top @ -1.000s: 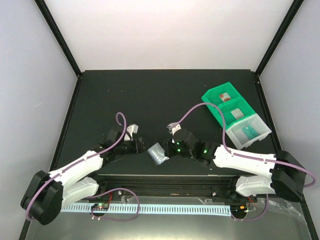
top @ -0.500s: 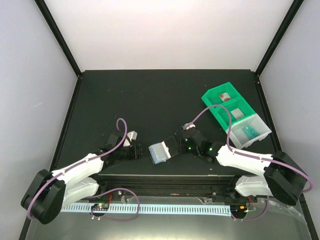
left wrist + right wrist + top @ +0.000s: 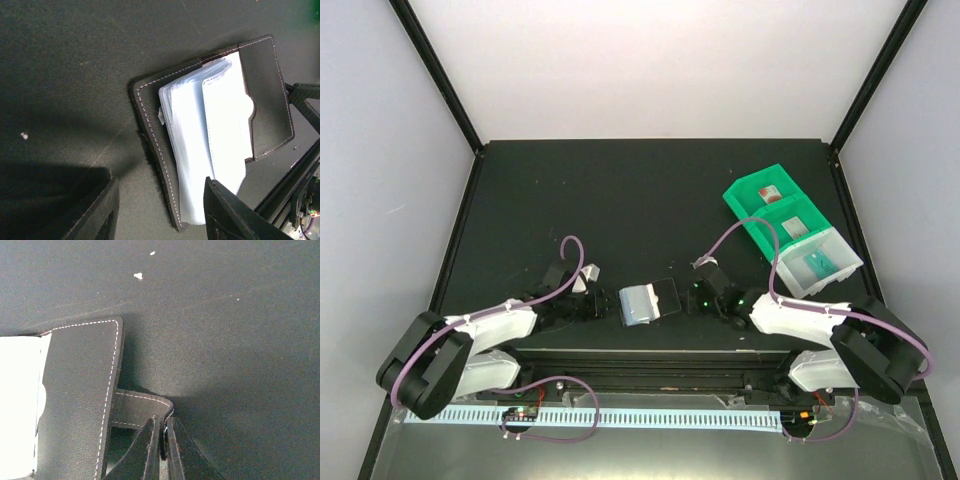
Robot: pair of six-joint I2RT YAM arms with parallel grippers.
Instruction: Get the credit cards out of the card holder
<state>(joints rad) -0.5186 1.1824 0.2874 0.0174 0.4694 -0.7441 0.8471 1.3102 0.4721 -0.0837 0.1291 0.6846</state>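
Looking down, you have the card holder (image 3: 645, 300) lying open, pale pockets up. Your right gripper (image 3: 162, 429) is pinching its clasp tab (image 3: 137, 407) on the holder's right. Your left gripper (image 3: 159, 189) stands spread at the holder's left edge. A red credit card (image 3: 771, 191) and a teal credit card (image 3: 817, 264) sit in bins (image 3: 752, 232) well right of it.

Matte black desk boxed in by pale panels

The desk (image 3: 620, 190) has a dark, faintly grainy top, flecked with a few white crumbs (image 3: 138, 275) in the right wrist view. A plain white back wall (image 3: 650, 60) rises behind it, with lavender-grey side walls (image 3: 370, 180) on either hand; slanted black posts (image 3: 435, 70) mark the corners where they meet. The light is soft and even, brightest on the back wall. Along the desk's near edge run a black rail (image 3: 650, 362) and a pale perforated strip (image 3: 670, 418).
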